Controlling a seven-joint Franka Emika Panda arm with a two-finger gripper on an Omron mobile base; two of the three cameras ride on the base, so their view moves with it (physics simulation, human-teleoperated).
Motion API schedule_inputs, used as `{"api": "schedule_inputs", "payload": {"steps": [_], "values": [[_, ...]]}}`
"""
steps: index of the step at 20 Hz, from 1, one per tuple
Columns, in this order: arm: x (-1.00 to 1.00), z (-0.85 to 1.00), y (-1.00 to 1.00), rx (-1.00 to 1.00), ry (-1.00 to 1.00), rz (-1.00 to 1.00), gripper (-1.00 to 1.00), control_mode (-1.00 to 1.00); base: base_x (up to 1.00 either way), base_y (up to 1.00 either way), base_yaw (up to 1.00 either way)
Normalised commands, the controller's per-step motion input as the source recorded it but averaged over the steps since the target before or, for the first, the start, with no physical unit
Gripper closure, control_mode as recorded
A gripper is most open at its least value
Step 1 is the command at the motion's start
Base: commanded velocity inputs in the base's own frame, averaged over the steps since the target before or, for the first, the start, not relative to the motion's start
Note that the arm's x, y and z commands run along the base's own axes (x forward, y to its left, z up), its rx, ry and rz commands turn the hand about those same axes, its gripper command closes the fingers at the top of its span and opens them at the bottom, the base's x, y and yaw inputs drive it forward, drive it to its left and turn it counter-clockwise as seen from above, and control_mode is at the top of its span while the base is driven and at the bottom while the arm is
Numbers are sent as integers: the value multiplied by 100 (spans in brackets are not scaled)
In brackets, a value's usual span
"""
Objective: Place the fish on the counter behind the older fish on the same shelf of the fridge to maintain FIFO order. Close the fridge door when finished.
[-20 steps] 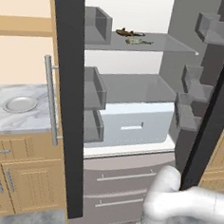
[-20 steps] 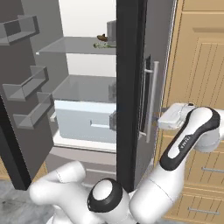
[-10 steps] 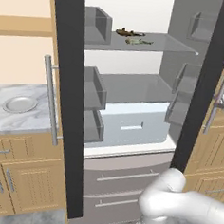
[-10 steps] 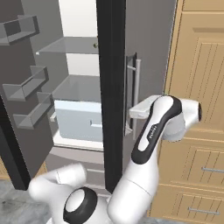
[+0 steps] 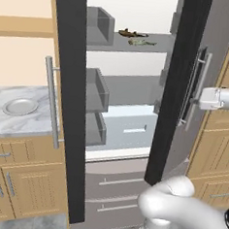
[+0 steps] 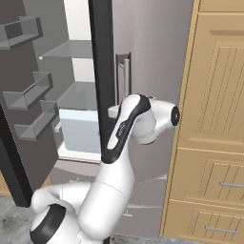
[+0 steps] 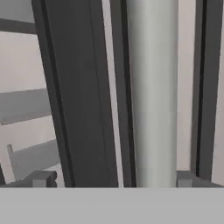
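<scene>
The fish point(image 5: 127, 33), dark brown, lies on the fridge's point(image 5: 136, 113) upper shelf point(image 5: 112, 45), just behind the paler older fish point(image 5: 140, 41), the two nearly touching. Nearest the camera on the hand, the gripper point(image 7: 111, 177) stands with its jaws spread wide, one dark fingertip point(image 7: 39, 178) on each side of the right door's vertical bar handle point(image 7: 151, 87), holding nothing. In the left base view the right door point(image 5: 196, 89) is partly swung in and the left door point(image 5: 69, 98) stands open. Left of the fridge, a plate point(image 5: 19, 106) rests on the marble counter point(image 5: 13, 120).
</scene>
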Motion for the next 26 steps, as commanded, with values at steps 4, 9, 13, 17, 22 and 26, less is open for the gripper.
{"api": "schedule_inputs", "payload": {"steps": [4, 9, 13, 17, 22, 26], "values": [[27, 28, 100, 0, 0, -12, -100, -100, 0, 0, 0], [37, 34, 77, 0, 3, -16, -100, -100, 0, 0, 0], [74, 27, 9, 0, 12, -27, -100, -100, 0, 0, 0], [74, 28, 0, 0, 16, -33, -100, -100, 0, 0, 0], [55, 35, -2, 0, 22, -29, -100, -100, 0, 0, 0], [63, 35, -16, 0, 27, -26, -100, -100, 0, 0, 0]]}}
